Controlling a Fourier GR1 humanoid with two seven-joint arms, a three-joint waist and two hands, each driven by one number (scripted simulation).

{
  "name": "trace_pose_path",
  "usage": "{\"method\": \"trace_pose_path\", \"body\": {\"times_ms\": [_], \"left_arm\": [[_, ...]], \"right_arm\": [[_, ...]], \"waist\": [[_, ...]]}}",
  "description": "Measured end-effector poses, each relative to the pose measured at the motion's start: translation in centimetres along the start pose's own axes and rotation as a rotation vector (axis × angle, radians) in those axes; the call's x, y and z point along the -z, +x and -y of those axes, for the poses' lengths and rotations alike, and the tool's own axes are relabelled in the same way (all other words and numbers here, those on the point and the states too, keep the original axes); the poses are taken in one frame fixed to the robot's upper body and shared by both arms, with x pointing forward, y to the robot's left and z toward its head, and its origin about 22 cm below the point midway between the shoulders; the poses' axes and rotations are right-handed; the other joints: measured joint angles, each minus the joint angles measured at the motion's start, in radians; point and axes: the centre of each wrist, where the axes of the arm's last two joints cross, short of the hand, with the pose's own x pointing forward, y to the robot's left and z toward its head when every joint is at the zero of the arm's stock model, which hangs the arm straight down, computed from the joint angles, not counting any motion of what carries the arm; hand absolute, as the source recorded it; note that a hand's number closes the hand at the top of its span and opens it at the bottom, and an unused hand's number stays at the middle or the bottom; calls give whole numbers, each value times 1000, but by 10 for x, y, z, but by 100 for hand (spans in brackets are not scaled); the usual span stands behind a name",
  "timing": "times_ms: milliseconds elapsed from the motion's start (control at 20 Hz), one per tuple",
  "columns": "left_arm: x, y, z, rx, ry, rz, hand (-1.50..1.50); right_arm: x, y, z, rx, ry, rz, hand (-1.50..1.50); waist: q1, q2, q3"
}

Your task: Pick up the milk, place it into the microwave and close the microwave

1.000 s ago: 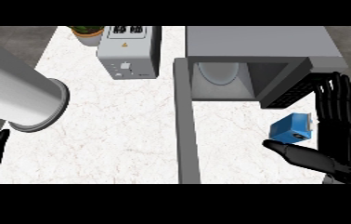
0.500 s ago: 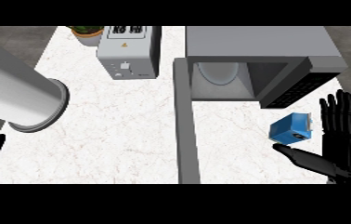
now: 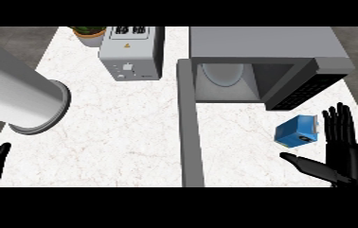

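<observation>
Right now I see my right hand [image 3: 341, 151] spread wide—fingers [image 3: 338, 123] straight, thumb out, grasping nothing—just beside the small blue milk carton [image 3: 297, 131] on the white marble desk [image 3: 126, 127], near the open grey microwave [image 3: 262, 66].

White marble counter [image 3: 119, 142], grey toaster [image 3: 131, 59], potted plant [image 3: 89, 33], dark floor

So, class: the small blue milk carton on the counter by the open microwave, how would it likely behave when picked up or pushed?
The milk carton looks boxy with flat faces, so it would probably slide rather than roll. It sits skewed on the counter, so a push might turn it. It looks small beside the open right hand, so the fingers could likely close round it.
</observation>
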Motion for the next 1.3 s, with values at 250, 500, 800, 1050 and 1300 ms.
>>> {"method": "trace_pose_path", "body": {"times_ms": [250, 500, 800, 1050, 1300], "left_arm": [[0, -3, -9, 1, -3, 0, -150], [-11, -3, -6, -7, -6, 6, -150], [-8, -1, -9, -6, -3, 10, -150], [-8, 1, -11, -3, 0, 3, -150], [-8, 6, -13, 5, -5, 4, -150]], "right_arm": [[8, -15, 15, -29, 32, 14, -150], [9, -31, 19, -39, 40, 16, -150], [11, -52, 18, -73, -3, 1, -150], [16, -70, 25, -152, -74, -39, -150], [13, -85, 49, -192, -98, -58, -150]], "waist": [[0, 0, 0], [2, 0, 0], [3, 1, 0], [5, 1, 0], [7, 2, 1]]}}
